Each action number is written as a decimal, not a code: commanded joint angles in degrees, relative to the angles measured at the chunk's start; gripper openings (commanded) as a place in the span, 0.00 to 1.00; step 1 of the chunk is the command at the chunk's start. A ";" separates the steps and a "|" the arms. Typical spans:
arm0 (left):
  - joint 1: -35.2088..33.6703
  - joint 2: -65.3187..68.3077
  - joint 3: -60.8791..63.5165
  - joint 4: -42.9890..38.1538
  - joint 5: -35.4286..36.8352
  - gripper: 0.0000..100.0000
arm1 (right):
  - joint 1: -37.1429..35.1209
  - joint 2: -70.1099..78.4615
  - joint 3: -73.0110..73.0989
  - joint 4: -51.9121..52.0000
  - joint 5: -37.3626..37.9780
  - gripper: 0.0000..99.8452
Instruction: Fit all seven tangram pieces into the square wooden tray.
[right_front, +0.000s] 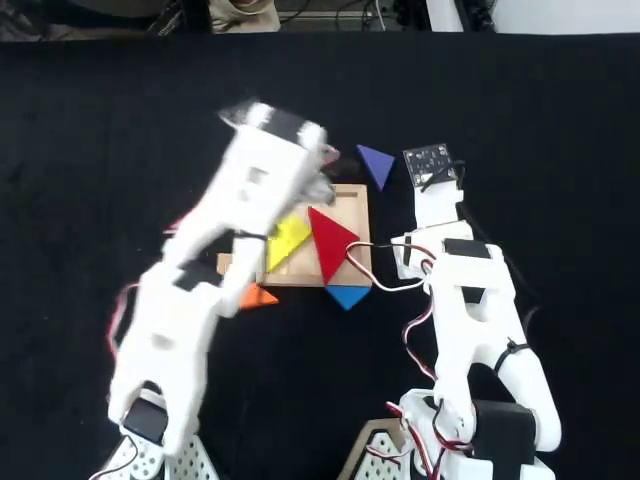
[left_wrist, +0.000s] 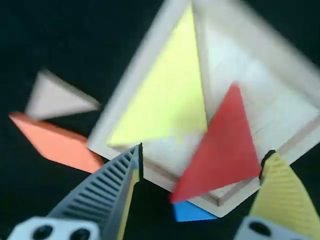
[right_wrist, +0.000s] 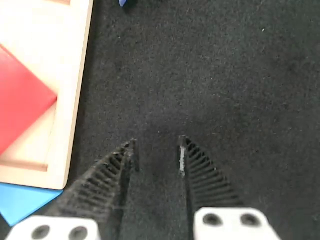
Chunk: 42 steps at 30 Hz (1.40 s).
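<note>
Nearest my side: one blue flat triangle (right_front: 348, 296) touches the tray's near rim from outside, by its right corner. One orange flat parallelogram (left_wrist: 55, 142) lies at the near left corner, with one pale triangle (left_wrist: 57, 100) just beside it.

The left gripper (left_wrist: 205, 150) hangs over the tray. Its jaws are spread wide with nothing between them. One finger is grey and ribbed, the other yellow and ribbed.

The square wooden tray (right_front: 358, 205) is light bare wood with a raised rim and sits mid-table, between the two arms. It has two pieces in it:
- One large yellow triangle (right_front: 288, 238) sits along the left side.
- One large red triangle (right_front: 330, 245) has its tip at the near rim. I can't tell if it's seated flat.

The right gripper (right_wrist: 156, 143) is over bare cloth just beside the tray's right rim. Its two dark ribbed fingers stand a narrow gap apart, gripping nothing.

Farthest out: one violet-blue triangle (right_front: 376, 163) sits past the tray's far right corner, off the wood.

I count six pieces, two in the tray and four outside it, all matte and flat. The table (right_front: 560, 150) is covered in black fuzzy cloth.
</note>
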<state>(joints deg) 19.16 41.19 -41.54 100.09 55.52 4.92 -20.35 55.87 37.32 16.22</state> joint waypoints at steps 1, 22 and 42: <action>-11.82 -14.59 6.11 0.79 -11.78 0.37 | 0.79 -2.59 -1.98 0.35 0.62 0.05; -37.23 -27.25 58.15 -41.67 -34.02 0.37 | -22.59 23.69 -59.30 49.23 -0.09 0.15; -37.85 -27.96 62.02 -47.82 -29.89 0.37 | -25.76 69.41 -105.01 55.30 -5.98 0.15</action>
<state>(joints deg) -18.37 14.29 21.05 53.14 24.84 -20.48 47.08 -42.51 90.86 10.86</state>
